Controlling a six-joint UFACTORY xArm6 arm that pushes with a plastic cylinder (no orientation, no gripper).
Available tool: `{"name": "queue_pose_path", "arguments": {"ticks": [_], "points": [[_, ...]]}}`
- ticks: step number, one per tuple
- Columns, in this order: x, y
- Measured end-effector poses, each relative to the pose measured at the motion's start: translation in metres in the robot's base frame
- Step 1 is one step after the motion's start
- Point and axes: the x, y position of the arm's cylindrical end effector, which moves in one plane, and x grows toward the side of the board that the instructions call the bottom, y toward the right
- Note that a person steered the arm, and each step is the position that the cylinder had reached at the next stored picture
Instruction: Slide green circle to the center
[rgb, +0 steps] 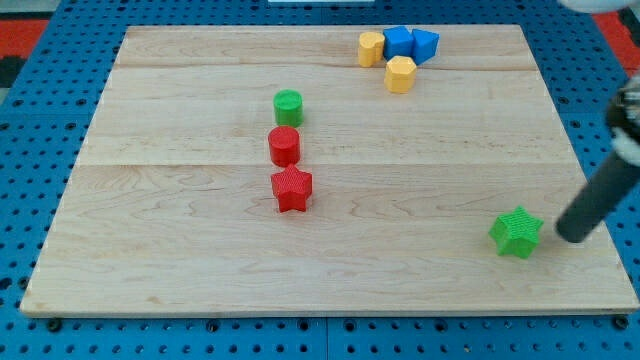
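Blue pegboard (40, 120) framed the scene, and on it lay a pale wooden board (420, 290) made of joined planks, filling nearly all of the camera view.

Seen from that one camera, the green circle block (288, 106) sat a little left of the board's middle and toward the view's top. Just below it stood a red circle block (284, 146), close but with a narrow gap between them, and below that a red star block (292, 189), the three forming a short, nearly straight column running down the view.

Near the view's top edge, right of centre, four blocks were bunched together: a yellow rounded block (371, 48) at the left, a blue cube block (398, 42) beside it, a blue block with a pointed outline (425, 44) at the right, and a yellow hexagon block (400, 74) just beneath them.

At the lower right, a green star block (517, 232) lay alone, well apart from the green circle block. My tip (571, 234) rested just to the view's right of that star, the dark rod slanting up toward the right edge. No gripper existed on this arm, so nothing was held or clamped; the rod simply met the board beside the star, and whether it touched the star I could not tell.
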Motion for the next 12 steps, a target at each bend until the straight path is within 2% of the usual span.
{"name": "queue_pose_path", "arguments": {"ticks": [1,2,3,4,5,6,7,8,9,10,11,12], "points": [[-0.001,-0.006],[-0.043,-0.016],[-0.114,-0.071],[-0.157,-0.146],[-0.177,-0.227],[-0.215,-0.223],[-0.222,-0.285],[-0.187,-0.244],[-0.175,-0.209],[-0.213,-0.267],[-0.214,-0.319],[-0.167,-0.313]]}}
